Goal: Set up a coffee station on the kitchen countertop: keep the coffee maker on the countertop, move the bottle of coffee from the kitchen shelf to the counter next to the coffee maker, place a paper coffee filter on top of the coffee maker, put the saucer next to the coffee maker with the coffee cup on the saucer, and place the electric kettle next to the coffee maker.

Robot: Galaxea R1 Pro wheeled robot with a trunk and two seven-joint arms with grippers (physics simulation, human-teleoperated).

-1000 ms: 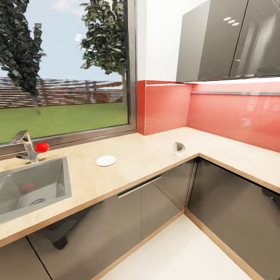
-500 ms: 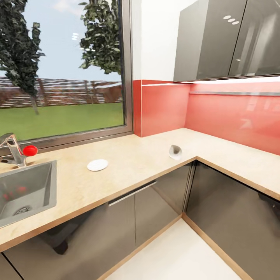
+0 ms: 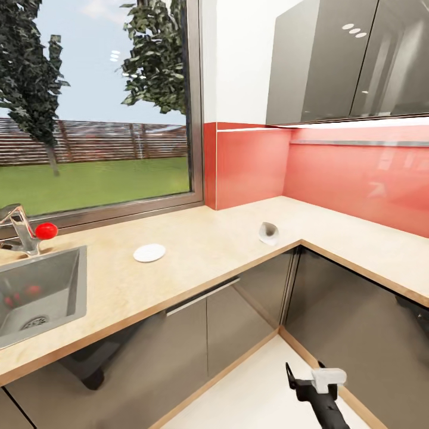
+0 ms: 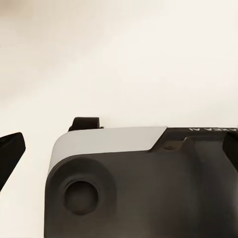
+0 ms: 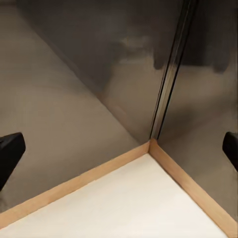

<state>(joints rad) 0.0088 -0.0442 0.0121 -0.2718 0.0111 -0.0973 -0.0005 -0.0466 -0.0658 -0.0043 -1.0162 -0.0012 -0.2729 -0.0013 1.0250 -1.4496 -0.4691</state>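
Observation:
A flat white saucer (image 3: 149, 252) lies on the beige countertop (image 3: 208, 250), between the sink and the corner. Near the counter's inner corner edge sits a small grey-white cone-shaped piece (image 3: 269, 232); whether it is the paper filter or the cup I cannot tell. My right gripper (image 3: 305, 370) hangs low over the floor in front of the corner cabinets, open and empty. In the right wrist view the right gripper (image 5: 119, 148) faces the cabinet corner and plinth. My left gripper (image 4: 119, 148) is open, with a grey part of my own body close before it.
A steel sink (image 3: 36, 292) with a red-knobbed tap (image 3: 27, 229) is at the left. Dark base cabinets (image 3: 238, 304) run under the L-shaped counter, wall cabinets (image 3: 351, 59) hang above the red backsplash. White floor (image 3: 262, 387) lies between me and the cabinets.
The head camera swung slightly right between the two earlier frames, then stayed put. My right gripper has risen into the bottom of the head view. Nothing on the counter has moved.

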